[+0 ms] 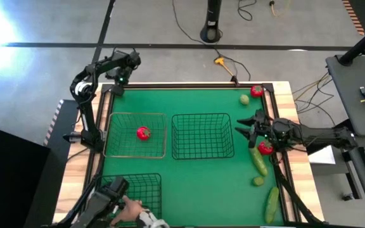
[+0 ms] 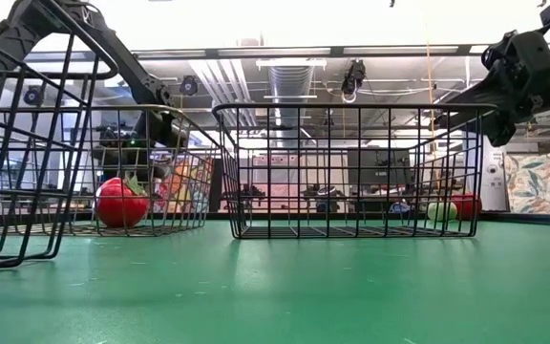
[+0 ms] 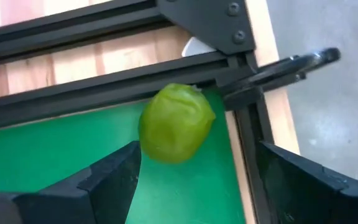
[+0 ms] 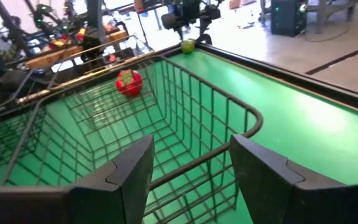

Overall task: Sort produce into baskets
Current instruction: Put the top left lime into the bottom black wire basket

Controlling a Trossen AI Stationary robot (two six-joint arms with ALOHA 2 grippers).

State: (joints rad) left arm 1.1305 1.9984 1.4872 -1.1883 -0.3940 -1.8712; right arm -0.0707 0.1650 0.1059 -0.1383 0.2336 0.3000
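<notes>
At far-left corner, left gripper [image 1: 115, 85] spread wide over a yellow-green fruit [image 3: 176, 122], not gripping. Right gripper [image 1: 244, 126] unclenched, empty, beside middle basket [image 1: 202, 135]; tomato [image 1: 143, 133] in left basket [image 1: 135, 134].

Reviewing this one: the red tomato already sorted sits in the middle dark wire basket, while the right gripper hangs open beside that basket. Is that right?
Not quite. The red tomato lies in the paler brownish wire basket to the left; the middle dark wire basket holds nothing, as the high view shows. The right gripper does hang open beside the middle basket.
</notes>
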